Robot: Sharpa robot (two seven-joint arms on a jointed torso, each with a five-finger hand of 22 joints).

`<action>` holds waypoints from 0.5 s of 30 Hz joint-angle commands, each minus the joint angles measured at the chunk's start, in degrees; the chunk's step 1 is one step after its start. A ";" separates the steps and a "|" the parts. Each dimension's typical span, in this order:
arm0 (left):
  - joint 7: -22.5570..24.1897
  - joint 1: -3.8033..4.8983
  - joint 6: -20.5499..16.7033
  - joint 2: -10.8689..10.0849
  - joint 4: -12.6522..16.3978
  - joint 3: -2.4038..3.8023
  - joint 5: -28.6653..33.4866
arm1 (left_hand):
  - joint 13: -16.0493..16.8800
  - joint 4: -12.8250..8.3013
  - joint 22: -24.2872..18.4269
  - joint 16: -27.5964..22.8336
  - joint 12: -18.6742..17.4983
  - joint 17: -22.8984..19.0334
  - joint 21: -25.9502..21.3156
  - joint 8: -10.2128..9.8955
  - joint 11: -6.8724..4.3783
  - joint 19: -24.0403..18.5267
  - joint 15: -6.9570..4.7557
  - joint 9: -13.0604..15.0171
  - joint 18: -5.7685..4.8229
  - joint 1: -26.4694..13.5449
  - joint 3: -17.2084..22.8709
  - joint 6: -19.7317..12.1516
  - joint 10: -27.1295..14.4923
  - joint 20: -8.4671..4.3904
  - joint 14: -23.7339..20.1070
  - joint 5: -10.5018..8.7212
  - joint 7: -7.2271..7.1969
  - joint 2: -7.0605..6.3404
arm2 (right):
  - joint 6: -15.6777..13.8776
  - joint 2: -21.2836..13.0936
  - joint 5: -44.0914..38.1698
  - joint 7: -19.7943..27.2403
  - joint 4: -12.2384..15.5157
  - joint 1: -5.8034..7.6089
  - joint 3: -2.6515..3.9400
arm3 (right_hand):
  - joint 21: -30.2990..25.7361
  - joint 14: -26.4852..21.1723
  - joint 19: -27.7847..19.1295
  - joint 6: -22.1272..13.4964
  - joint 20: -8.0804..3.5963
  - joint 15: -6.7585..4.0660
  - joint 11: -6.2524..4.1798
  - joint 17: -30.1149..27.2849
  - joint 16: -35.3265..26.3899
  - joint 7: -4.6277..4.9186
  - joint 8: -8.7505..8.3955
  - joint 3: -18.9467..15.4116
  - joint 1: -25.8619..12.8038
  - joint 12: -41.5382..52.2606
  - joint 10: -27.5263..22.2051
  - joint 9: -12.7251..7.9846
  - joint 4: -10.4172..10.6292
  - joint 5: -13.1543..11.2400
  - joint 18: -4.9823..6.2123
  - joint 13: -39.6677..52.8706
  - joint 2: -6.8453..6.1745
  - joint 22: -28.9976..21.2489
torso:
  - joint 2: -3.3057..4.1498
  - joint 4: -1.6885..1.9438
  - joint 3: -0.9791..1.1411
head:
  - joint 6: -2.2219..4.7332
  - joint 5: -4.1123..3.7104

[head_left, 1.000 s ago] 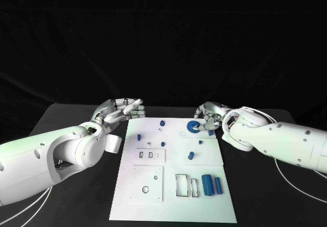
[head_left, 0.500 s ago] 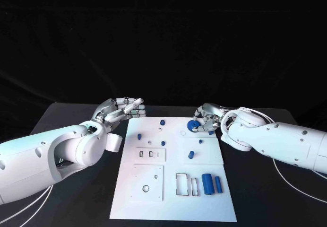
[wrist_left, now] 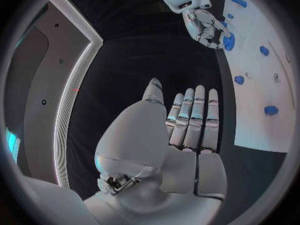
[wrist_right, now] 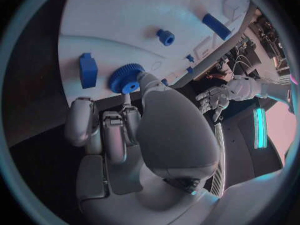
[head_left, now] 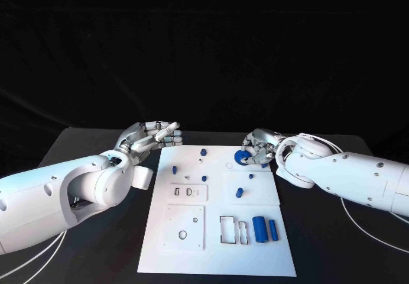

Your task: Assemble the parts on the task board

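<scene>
The white task board [head_left: 217, 236] lies in the middle of the table. My right hand [head_left: 258, 148] is at the board's far right corner and pinches a blue gear [head_left: 243, 157] just over the board. The right wrist view shows the gear [wrist_right: 126, 78] between thumb and fingertips, beside a blue block [wrist_right: 88, 70]. My left hand [head_left: 153, 137] hovers off the board's far left corner and holds nothing. Its fingers [wrist_left: 190, 117] are stretched out side by side. Two blue cylinders [head_left: 265, 230] lie at the board's near right.
Small blue pegs stand on the board's far half: one [head_left: 203, 152] at the far edge, one [head_left: 174, 170] on the left, another [head_left: 239, 191] near the middle. White cables [head_left: 366, 222] trail on the black table to the right.
</scene>
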 commanded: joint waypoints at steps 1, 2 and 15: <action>0.14 0.07 1.07 0.10 0.08 0.05 0.14 | 0.05 0.04 -0.09 0.03 -0.40 0.09 -0.34 -0.09 0.50 0.03 0.32 0.04 0.70 -0.10 -0.42 -0.29 0.05 0.01 -0.04 0.19 1.24 0.51 | 1.26 0.10 -2.45 0.03 -0.08 -0.28 -0.15 | 0.26 5.94 0.51 0.98 -0.04 -0.14 0.02 14.95 0.20 0.02 -0.63 3.58 1.26 0.26 0.36 -0.87 -0.23 -1.02 -1.08 3.44 -0.54 0.23 | 0.02 -0.02 0.02 | -0.09 -0.10; 0.12 0.07 1.07 0.10 0.07 0.05 0.14 | 0.05 0.04 -0.09 0.03 -0.40 0.09 -0.34 -0.09 0.50 0.03 0.32 0.04 0.70 -0.10 -0.42 -0.29 0.05 0.01 -0.04 0.19 1.24 0.51 | 1.10 0.10 -2.90 0.04 -0.07 -0.30 -0.15 | 0.28 5.94 0.54 1.19 -0.05 -0.14 0.00 14.93 0.20 0.04 -0.81 4.93 1.50 0.27 0.34 -1.15 -0.36 -0.68 -1.10 3.44 -0.96 0.33 | 0.00 -0.01 0.01 | -0.11 -0.11; -0.05 0.07 1.20 0.10 -0.06 0.05 0.14 | 0.05 0.04 -0.09 0.03 -0.40 0.09 -0.34 -0.09 0.50 0.03 0.32 0.04 0.70 -0.10 -0.42 -0.29 0.05 0.01 -0.04 0.19 1.24 0.51 | -6.06 -0.44 -6.22 2.98 2.46 -0.43 -0.15 | 0.58 5.97 0.92 6.06 -0.62 -0.85 -0.91 15.07 0.23 -1.09 0.09 15.69 -2.24 2.75 2.80 -1.45 -2.04 -4.05 -1.21 6.32 -4.59 1.44 | -0.08 -0.10 0.06 | 0.07 0.21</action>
